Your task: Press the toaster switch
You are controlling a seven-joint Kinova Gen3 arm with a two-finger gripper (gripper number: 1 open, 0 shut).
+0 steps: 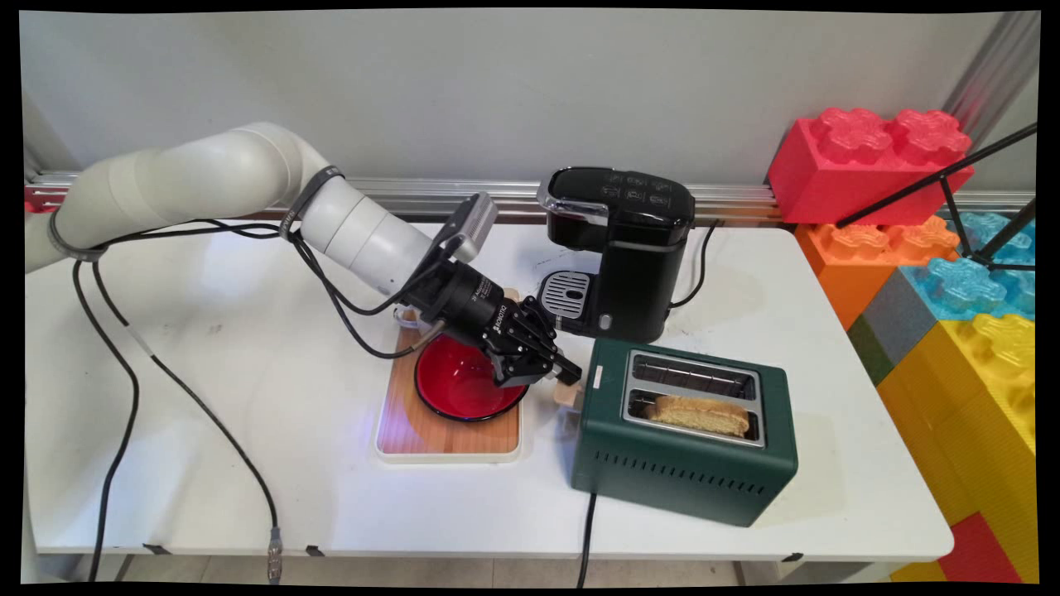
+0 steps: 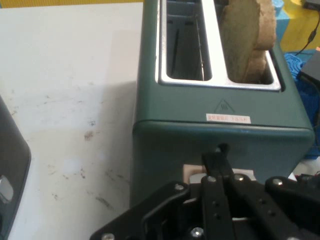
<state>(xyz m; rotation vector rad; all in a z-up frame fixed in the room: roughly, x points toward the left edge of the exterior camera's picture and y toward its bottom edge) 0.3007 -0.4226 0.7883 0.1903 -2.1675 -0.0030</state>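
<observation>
Main view: the white arm is reaching in from the left, its black gripper pointing at the left end of a dark green toaster that is sitting toward the front right of the white table. The fingers look drawn together at the pale lever knob on that end — whether they are actually pinching it cannot be told from here. A slice of toast is standing in the toaster's front slot; the rear slot is showing bare metal. Just beneath the wrist, a red bowl is resting on a wooden board with a white rim, near the table's middle. A black coffee machine is standing behind the toaster, close to the back edge, its cord trailing off to the right. Big coloured toy bricks are stacked off the table's right edge. Hand view: the linkage is filling the bottom, and one black finger is lying against the toaster's end wall, just over the pale knob, which is mostly hidden. The fingers appear closed, tips meeting — no gap showing between them. Above, the two slots are open, with the toast leaning in the right-hand one.
</observation>
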